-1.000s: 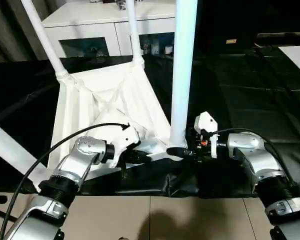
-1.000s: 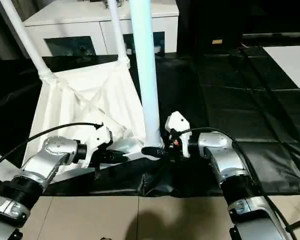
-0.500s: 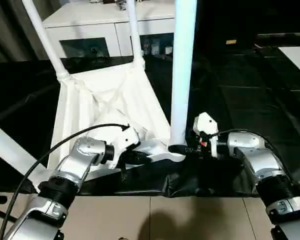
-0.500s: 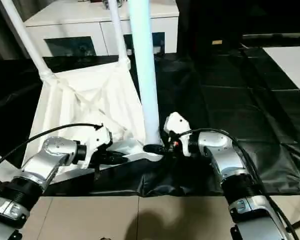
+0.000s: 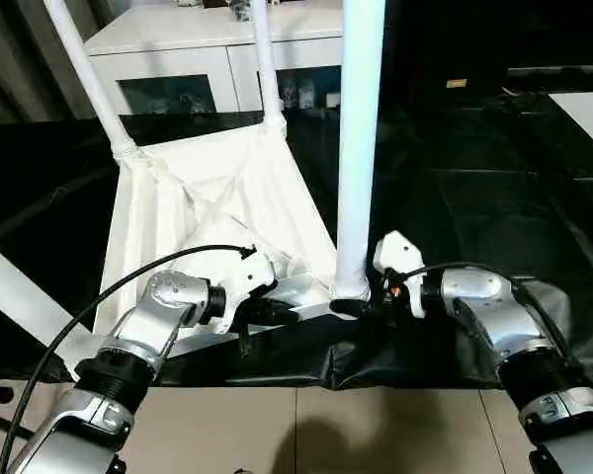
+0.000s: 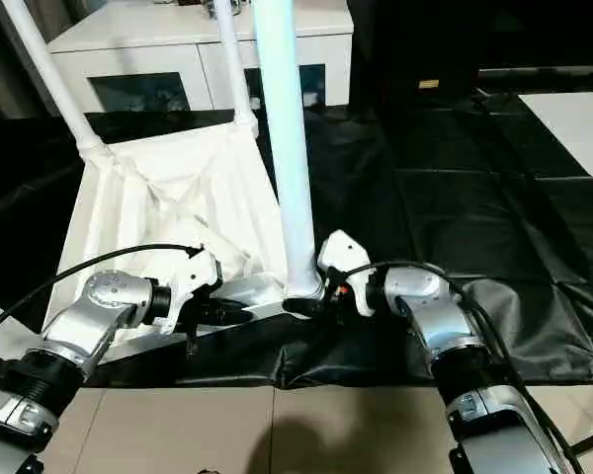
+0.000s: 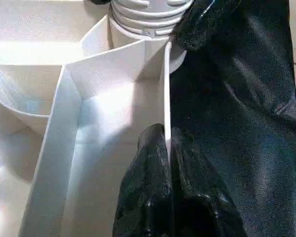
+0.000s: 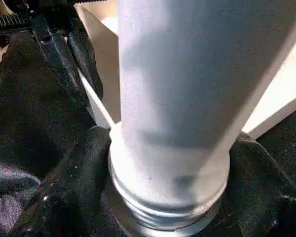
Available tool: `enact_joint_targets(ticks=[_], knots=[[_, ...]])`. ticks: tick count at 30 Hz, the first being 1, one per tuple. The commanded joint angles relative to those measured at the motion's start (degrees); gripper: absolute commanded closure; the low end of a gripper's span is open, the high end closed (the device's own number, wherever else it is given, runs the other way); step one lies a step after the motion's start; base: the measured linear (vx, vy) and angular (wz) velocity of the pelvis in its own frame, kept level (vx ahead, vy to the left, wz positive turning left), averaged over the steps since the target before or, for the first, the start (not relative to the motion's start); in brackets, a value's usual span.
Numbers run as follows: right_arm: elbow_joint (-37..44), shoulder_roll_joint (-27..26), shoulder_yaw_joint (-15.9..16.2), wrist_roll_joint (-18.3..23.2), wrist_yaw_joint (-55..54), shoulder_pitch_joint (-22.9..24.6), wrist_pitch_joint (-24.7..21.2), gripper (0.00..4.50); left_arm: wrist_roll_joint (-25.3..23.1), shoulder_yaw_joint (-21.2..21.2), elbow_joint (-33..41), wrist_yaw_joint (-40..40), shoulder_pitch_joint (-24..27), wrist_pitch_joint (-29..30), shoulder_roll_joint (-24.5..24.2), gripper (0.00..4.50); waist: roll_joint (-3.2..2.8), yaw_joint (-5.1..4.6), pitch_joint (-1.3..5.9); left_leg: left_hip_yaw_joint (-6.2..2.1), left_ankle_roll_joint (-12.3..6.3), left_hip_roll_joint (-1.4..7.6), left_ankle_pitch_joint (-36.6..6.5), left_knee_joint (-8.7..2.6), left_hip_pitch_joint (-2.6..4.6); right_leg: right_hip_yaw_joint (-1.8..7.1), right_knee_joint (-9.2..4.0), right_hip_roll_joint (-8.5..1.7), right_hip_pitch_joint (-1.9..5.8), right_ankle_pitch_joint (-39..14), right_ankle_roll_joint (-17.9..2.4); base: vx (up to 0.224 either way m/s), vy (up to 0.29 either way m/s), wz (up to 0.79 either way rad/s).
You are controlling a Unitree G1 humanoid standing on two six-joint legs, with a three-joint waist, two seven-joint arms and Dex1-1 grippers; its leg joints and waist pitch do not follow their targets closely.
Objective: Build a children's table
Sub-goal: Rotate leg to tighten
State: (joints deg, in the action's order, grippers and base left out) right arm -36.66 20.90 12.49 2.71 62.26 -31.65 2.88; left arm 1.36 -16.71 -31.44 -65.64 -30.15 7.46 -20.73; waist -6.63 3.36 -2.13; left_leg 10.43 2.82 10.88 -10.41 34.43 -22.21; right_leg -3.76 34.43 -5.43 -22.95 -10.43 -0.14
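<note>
My right gripper (image 8: 167, 163) re-clamped the near-right leg (image 5: 359, 148) lower at its base; left gripper (image 7: 166, 163) pinches the tabletop (image 5: 217, 188) rim, so threading continues.

White ribbed tabletop (image 5: 217, 207) upside down on black sheet — white tapered legs (image 5: 359, 148) upright in corner sockets.

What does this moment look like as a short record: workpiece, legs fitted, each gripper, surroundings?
workpiece: tabletop, underside up on a black sheet
legs fitted: two far legs stand in corner sockets; near leg upright in its socket, threads showing at its base
left gripper: shut on the tabletop's near rim
right gripper: fingers either side of the near leg's base
background: white cabinet
</note>
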Motion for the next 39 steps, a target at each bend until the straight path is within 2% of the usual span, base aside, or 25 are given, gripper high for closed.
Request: enact_joint_targets(ticks=[1, 10, 12, 16, 17, 22, 28, 29, 30, 31, 32, 33, 34, 35, 36, 37, 38, 39], knots=[[-0.2, -0.3, 0.5, -0.4, 0.0, -0.3, -0.1, 1.11, -0.1, -0.9, 0.5, -1.0, 0.3, 0.1, 0.0, 4.50, 0.82, -0.10, 3.85, -0.64, -5.90, 1.96, -10.9, -3.79, 0.88, 1.61, -3.34, -2.60, 2.80, -6.8, -15.0, 0.000, 0.000, 0.00], [-0.3, -0.6, -0.8, 1.1, 0.4, -0.3, 0.3, 1.11, -0.2, -1.2, 0.5, -1.7, 0.3, 0.3, -0.3, 4.50, 0.75, -0.11, 3.90, -0.67, -5.76, 1.97, -11.2, -3.81, 0.90, 1.57, -3.25, -2.58, 2.86, -6.1, -15.4, 0.000, 0.000, 0.00], [0.6, -0.5, -1.7, 2.8, 2.0, 0.0, -0.4, 1.11, -0.1, -1.4, 1.0, -2.4, 0.6, 0.7, -0.5, 4.50, 0.76, -0.06, 3.96, -0.67, -6.07, 1.96, -10.9, -3.74, 0.89, 1.58, -3.17, -2.65, 2.96, -5.5, -15.5, 0.000, 0.000, 0.00], [1.1, -0.1, -2.2, 3.7, 3.2, -0.1, -1.3, 1.48, -0.1, -1.5, 1.1, -2.4, 0.7, 0.8, -0.7, 4.50, 0.83, 0.01, 4.05, -0.66, -6.68, 1.98, -9.7, -3.61, 0.86, 1.54, -3.01, -2.56, 2.92, -4.0, -15.9, 0.000, 0.000, 0.00], [1.1, -0.1, -2.2, 3.8, 3.3, -0.1, -1.4, 1.68, -0.1, -1.5, 1.1, -2.4, 0.7, 0.8, -0.7, 4.50, 0.80, 0.06, 4.01, -0.65, -6.75, 1.98, -9.8, -3.62, 0.85, 1.52, -3.02, -2.56, 2.89, -4.2, -15.9, 0.000, 0.000, 0.00], [0.9, 0.2, -1.9, 3.6, 3.7, -0.1, -1.4, 1.77, -0.2, -1.6, 1.3, -2.5, 0.8, 1.0, -0.8, 4.50, 0.79, 0.10, 3.95, -0.67, -6.20, 2.00, -10.6, -3.71, 0.89, 1.54, -3.17, -2.64, 2.90, -5.8, -15.5, 0.000, 0.000, 0.00], [0.0, -0.6, -1.6, 2.3, 1.6, 0.0, -0.8, 1.78, -0.3, -1.6, 1.3, -2.4, 0.8, 1.1, -0.7, 4.50, 0.78, 0.07, 3.97, -0.69, -6.07, 1.97, -10.3, -3.71, 0.85, 1.53, -3.09, -2.59, 2.89, -5.3, -15.6, 0.000, 0.000, 0.00], [-1.9, -1.7, -1.7, 0.6, -3.0, -0.5, -0.2, 1.78, -0.7, -1.7, 0.8, -1.6, 0.7, 1.3, -0.4, 4.50, 0.76, -0.06, 3.91, -0.65, -5.88, 1.91, -10.4, -3.74, 0.82, 1.55, -3.13, -2.59, 2.81, -5.5, -15.5, 0.000, 0.000, 0.00], [-5.2, -4.1, -2.2, -2.0, -12.2, -1.4, -0.6, 1.78, -2.1, -2.2, -0.7, 1.0, 0.2, 1.5, 0.6, 4.50, 0.77, -0.18, 3.84, -0.69, -5.65, 1.95, -10.5, -3.81, 0.77, 1.57, -3.15, -2.68, 2.72, -6.0, -15.5, 0.000, 0.000, 0.00], [-6.3, -5.0, -2.5, -2.8, -15.3, -1.7, -1.1, 1.79, -2.8, -2.3, -1.3, 2.2, 0.0, 1.4, 1.0, 4.50, 0.75, -0.73, 3.38, -0.78, -4.35, 1.75, -12.5, -4.18, 0.69, 1.59, -3.56, -2.70, 2.70, -9.3, -14.9, 0.000, 0.000, 0.00], [-7.1, -6.0, -2.8, -3.1, -18.0, -1.8, -1.7, 1.79, -3.2, -2.3, -2.1, 3.7, -0.4, 1.8, 1.6, 4.50, 0.97, -1.37, 3.19, -0.91, -2.80, 1.60, -15.6, -4.53, 0.71, 1.44, -3.87, -2.73, 2.96, -14.4, -13.7, 0.000, 0.000, 0.00], [-8.0, -7.4, -3.5, -3.1, -21.5, -1.8, -2.4, 1.80, -3.4, -1.9, -3.1, 5.6, -0.9, 2.3, 2.7, 4.50, 0.98, -1.56, 3.17, -0.99, -2.27, 1.59, -16.8, -4.61, 0.90, 1.47, -4.11, -2.78, 2.90, -16.2, -13.1, 0.000, 0.000, 0.00], [-8.0, -7.4, -3.5, -3.1, -21.5, -1.8, -2.4, 1.80, -3.4, -1.9, -3.1, 5.6, -0.9, 2.3, 2.7, 4.50, 0.91, -1.89, 3.00, -0.93, -1.51, 1.62, -19.0, -4.66, 1.33, 1.63, -4.53, -2.78, 2.48, -19.2, -12.4, 0.000, 0.000, 0.00], [-8.9, -8.7, -4.2, -2.9, -24.7, -2.0, -3.2, 1.80, -3.4, -1.5, -4.0, 7.3, -1.5, 2.8, 3.9, 4.50, 0.99, -2.10, 2.96, -1.02, -1.24, 1.56, -19.8, -4.70, 1.29, 1.67, -4.69, -2.79, 2.49, -20.8, -11.8, 0.000, 0.000, 0.00], [-11.2, -12.5, -6.1, -3.0, -34.9, -2.6, -5.6, 1.80, -4.0, -1.0, -6.6, 12.6, -3.6, 4.8, 7.2, 4.50, 0.85, -2.27, 2.85, -1.04, -1.13, 1.51, -20.2, -4.77, 1.18, 1.69, -4.75, -2.80, 2.36, -21.5, -11.6, 0.000, 0.000, 0.00], [-12.2, -14.0, -6.9, -3.0, -39.4, -3.0, -6.8, 1.80, -4.4, -0.7, -7.8, 15.5, -4.8, 5.9, 8.8, 4.50, 0.79, -2.58, 2.70, -1.17, -0.15, 1.51, -21.4, -4.93, 1.55, 1.67, -5.04, -2.65, 2.00, -23.4, -11.0, 0.000, 0.000, 0.00], [-13.2, -15.3, -7.6, -3.1, -42.9, -3.4, -7.5, 1.80, -4.5, -0.2, -8.8, 17.9, -5.8, 7.1, 10.2, 4.50, 0.85, -2.87, 2.64, -1.29, 0.60, 1.36, -22.8, -4.97, 1.78, 1.58, -5.20, -2.70, 1.92, -25.1, -10.5, 0.000, 0.000, 0.00], [-13.2, -15.3, -7.6, -3.1, -42.9, -3.4, -7.5, 1.80, -4.5, -0.2, -8.8, 17.9, -5.8, 7.1, 10.2, 4.50, 0.85, -2.87, 2.64, -1.29, 0.60, 1.36, -22.8, -4.97, 1.78, 1.58, -5.20, -2.70, 1.92, -25.1, -10.5, -0.051, 0.004, 0.00]])
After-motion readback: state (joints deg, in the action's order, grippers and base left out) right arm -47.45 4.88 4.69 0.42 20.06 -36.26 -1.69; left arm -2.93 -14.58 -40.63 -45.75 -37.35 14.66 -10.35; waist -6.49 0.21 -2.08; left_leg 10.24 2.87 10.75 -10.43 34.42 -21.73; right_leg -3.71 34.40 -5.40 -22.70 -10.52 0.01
